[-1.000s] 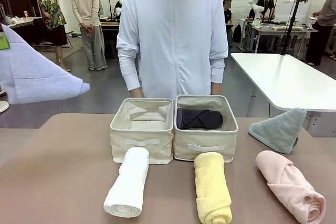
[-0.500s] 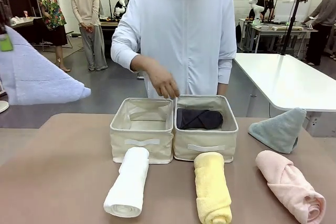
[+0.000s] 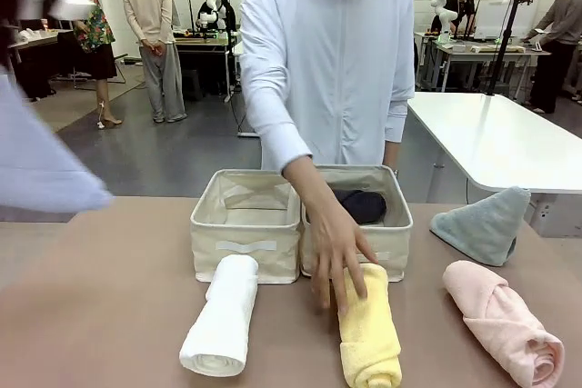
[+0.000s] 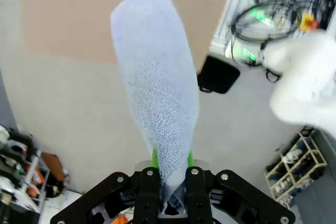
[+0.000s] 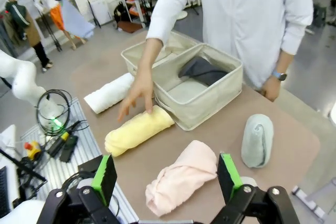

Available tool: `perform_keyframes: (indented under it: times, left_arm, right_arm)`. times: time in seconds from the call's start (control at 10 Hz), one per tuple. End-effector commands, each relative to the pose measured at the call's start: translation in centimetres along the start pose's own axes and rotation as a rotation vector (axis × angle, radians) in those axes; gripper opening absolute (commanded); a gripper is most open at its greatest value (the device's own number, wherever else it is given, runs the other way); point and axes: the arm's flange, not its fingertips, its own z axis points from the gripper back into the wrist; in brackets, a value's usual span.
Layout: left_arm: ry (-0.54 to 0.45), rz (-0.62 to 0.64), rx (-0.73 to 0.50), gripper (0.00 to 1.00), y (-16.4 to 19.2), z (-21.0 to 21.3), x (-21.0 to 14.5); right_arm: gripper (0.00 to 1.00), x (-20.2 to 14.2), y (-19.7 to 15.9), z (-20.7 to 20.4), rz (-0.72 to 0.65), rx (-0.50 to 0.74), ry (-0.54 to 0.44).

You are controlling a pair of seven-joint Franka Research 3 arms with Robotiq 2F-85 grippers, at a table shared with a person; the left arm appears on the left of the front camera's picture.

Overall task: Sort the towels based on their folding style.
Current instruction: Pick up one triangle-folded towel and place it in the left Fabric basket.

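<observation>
Front view, person's hand on yellow towel

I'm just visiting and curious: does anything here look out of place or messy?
One thing stands out: the light blue towel hangs in mid-air at the table's left, pinched in the left gripper, instead of lying with the others. The pink roll looks looser and more rumpled than the neat white roll.

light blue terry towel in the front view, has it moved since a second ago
Yes: the light blue terry towel shifted left and down, its tip farther from the left beige fabric bin.
</observation>
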Motion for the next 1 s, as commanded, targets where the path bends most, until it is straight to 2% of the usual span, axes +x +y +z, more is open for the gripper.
perform_keyframes:
  times: [0.0,0.2,0.6,0.7,0.9]
  left_arm:
    - [-0.048,0.006,0.039,0.15,-4.3,-2.2,-8.9]
    - [-0.058,0.027,0.032,0.15,-4.9,-2.8,-10.3]
    - [-0.056,0.042,0.018,0.15,-3.3,-2.8,-10.1]
    - [-0.059,0.039,0.014,0.15,-3.0,-2.9,-9.8]
    - [-0.086,0.013,0.043,0.15,-2.0,-2.0,-6.9]
  right_arm:
    - [1.00,0.2,-0.1,0.0,0.014,0.009,-0.024]
    - [1.00,0.2,-0.1,0.0,0.014,0.009,-0.024]
    - [1.00,0.2,-0.1,0.0,0.014,0.009,-0.024]
    - [1.00,0.2,-0.1,0.0,0.014,0.009,-0.024]
    - [1.00,0.2,-0.1,0.0,0.014,0.009,-0.024]
